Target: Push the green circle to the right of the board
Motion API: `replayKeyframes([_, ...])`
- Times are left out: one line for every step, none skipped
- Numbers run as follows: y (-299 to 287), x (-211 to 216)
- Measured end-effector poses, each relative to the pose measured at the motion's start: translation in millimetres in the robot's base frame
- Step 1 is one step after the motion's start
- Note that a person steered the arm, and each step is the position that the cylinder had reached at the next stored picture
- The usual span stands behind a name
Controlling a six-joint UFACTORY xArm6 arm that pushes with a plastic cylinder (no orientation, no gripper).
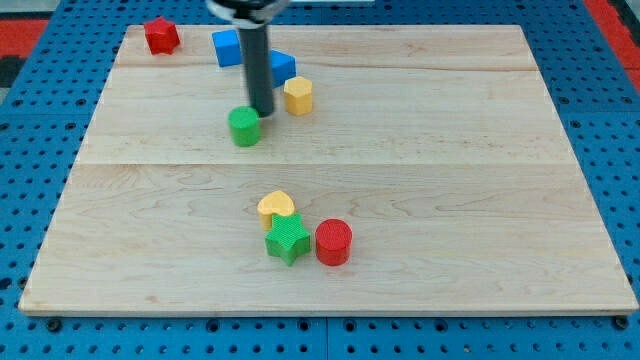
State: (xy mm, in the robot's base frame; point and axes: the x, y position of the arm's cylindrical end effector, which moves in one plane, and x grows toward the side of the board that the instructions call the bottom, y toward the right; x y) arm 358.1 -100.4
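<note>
The green circle (244,127) sits on the bench (450,200), left of centre toward the view's top. My tip (263,112) touches its upper-right edge. There is no claw, only a rod holding nothing. Just right of the circle is a yellow block (298,95); toward the view's bottom, well apart, a green star (286,240).
</note>
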Motion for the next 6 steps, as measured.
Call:
replayKeyframes([-13,3])
replayKeyframes([-25,31])
replayKeyframes([-68,52])
replayKeyframes([-92,76])
replayKeyframes([15,64])
replayKeyframes([84,37])
